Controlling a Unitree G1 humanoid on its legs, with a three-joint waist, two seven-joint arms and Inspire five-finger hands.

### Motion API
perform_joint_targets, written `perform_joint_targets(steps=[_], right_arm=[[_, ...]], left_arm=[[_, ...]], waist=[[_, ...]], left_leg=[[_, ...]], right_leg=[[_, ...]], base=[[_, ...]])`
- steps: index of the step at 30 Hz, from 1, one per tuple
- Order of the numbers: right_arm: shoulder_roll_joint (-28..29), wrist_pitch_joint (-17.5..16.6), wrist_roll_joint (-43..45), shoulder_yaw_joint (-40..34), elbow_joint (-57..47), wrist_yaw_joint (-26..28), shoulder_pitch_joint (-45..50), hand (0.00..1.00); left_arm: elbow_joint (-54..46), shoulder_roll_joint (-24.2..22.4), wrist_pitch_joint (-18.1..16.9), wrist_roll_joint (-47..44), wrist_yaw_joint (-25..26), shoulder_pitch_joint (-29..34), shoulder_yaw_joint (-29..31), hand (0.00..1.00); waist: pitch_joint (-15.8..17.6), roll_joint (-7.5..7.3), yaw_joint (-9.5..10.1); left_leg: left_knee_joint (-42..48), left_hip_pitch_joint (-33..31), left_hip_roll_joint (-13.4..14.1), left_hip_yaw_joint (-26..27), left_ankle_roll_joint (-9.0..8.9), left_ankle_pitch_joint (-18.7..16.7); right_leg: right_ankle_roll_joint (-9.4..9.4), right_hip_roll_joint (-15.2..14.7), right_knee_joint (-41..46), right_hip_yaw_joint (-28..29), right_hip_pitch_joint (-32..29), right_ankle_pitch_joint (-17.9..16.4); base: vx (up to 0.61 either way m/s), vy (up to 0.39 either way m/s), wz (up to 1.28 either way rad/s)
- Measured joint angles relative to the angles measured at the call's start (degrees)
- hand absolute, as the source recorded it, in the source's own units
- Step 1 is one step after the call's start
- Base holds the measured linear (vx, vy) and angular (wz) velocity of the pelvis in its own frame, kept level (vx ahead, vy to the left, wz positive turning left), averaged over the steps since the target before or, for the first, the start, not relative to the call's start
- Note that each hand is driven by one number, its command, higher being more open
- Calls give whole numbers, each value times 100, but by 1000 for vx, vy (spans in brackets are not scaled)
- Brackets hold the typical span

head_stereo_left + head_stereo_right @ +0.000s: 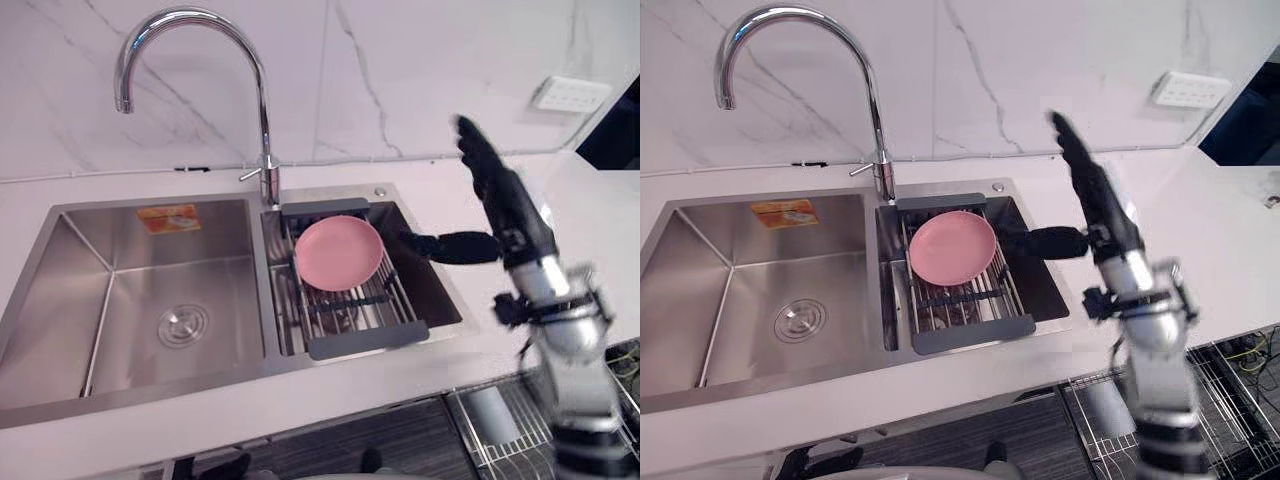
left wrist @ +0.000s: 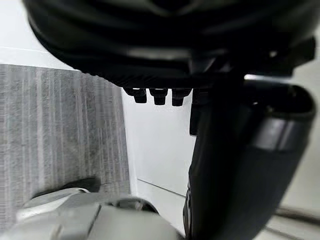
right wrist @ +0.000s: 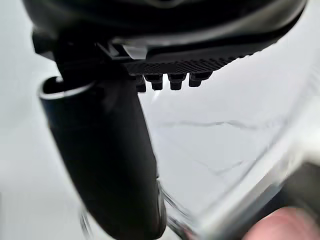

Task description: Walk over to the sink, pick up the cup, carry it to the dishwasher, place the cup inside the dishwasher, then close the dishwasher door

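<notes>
A pink round dish (image 1: 339,252) lies on a dark-framed wire rack (image 1: 365,340) across the right basin of a steel sink (image 1: 60,300). My right hand (image 1: 512,225) is raised above the counter just right of that basin. It is open, its fingers (image 1: 1080,165) straight and pointing up and away. Its thumb (image 1: 455,247) juts left over the basin's right wall, a short gap from the dish. The right wrist view has the thumb (image 3: 110,165) and fingertips (image 3: 170,80) with nothing between them. My left hand (image 2: 235,165) hangs open over grey floor and holds nothing.
A tall curved tap (image 1: 190,60) stands behind the divider between the basins. The left basin (image 1: 180,325) holds its drain and an orange label on its back wall. A white wall socket (image 1: 570,95) sits at the back right. Below the counter at lower right is a wire rack (image 1: 515,440) with a pale cylinder (image 1: 490,412) in it.
</notes>
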Motion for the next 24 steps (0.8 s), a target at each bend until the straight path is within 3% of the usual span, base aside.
perform_joint_targets(steps=[4, 8, 24], right_arm=[[-35, -425, -1258, 385, -254, 570, -62, 100], [-38, -598, -1796, 651, -234, 962, 101, 100], [-25, -704, -2869, 908, -200, 992, 852, 100]], left_arm=[[130, 59, 94, -61, -58, -12, 105, 100], [128, 71, 180, -80, -60, -93, 100, 100], [-42, 59, 370, -76, -183, -152, 1, 100]], waist=[[-52, -76, 9], [-50, -72, -12], [-25, -3, -12]], left_leg=[[19, -12, 29, 37, -45, -33], [31, -30, 27, 66, -58, -56], [87, -197, 64, 55, -85, -73]], right_leg=[[-3, 17, -44, 9, 0, 15], [-2, 13, -51, 11, -17, 23], [-2, 47, -76, 0, -123, 23]], base=[[-11, -13, -3], [-24, -7, -4], [-16, -7, 0]])
